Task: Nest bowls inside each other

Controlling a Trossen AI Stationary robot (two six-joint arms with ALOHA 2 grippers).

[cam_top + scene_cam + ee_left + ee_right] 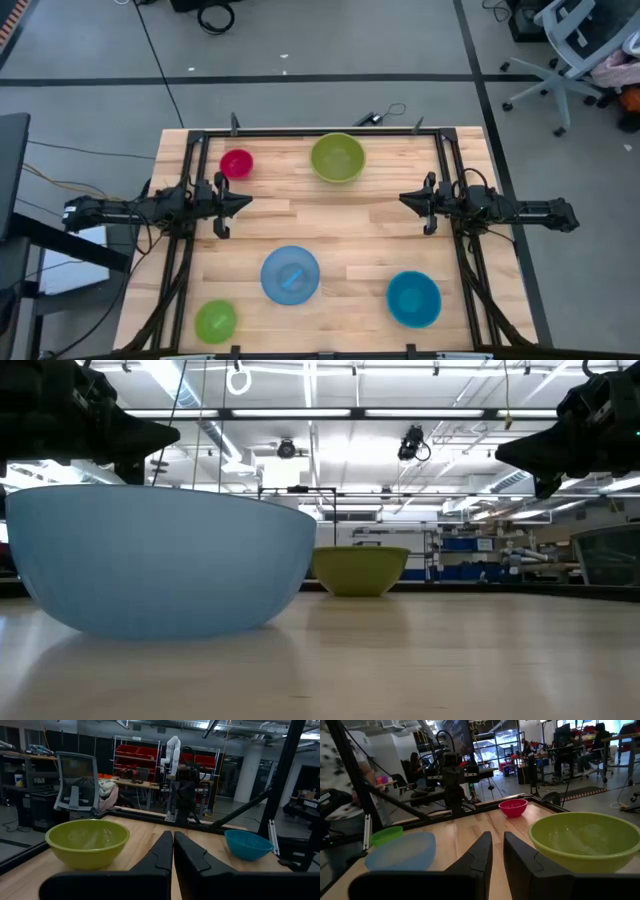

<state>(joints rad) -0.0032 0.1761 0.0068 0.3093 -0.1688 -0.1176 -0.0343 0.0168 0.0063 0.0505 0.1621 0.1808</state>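
Note:
Five bowls stand apart, upright on their bases on the wooden table. The magenta one (pixel 236 163) is far left, the olive-green one (pixel 337 157) far centre, the light blue one (pixel 290 275) near centre, the cyan one (pixel 413 298) near right and the lime one (pixel 215 321) near left. My left gripper (pixel 245 203) hovers at mid-left, pointing level toward the table's right; its fingers (pixel 173 834) are shut and hold nothing. My right gripper (pixel 405 200) faces it from mid-right, with a narrow gap between its fingers (pixel 497 834) and nothing in it.
A black frame (pixel 320 132) runs along the table's far edge and sides. An office chair (pixel 570 50) stands beyond the far right corner. A person (pixel 335 770) stands past the table behind the left arm. Bare wood (pixel 330 215) lies between the two grippers.

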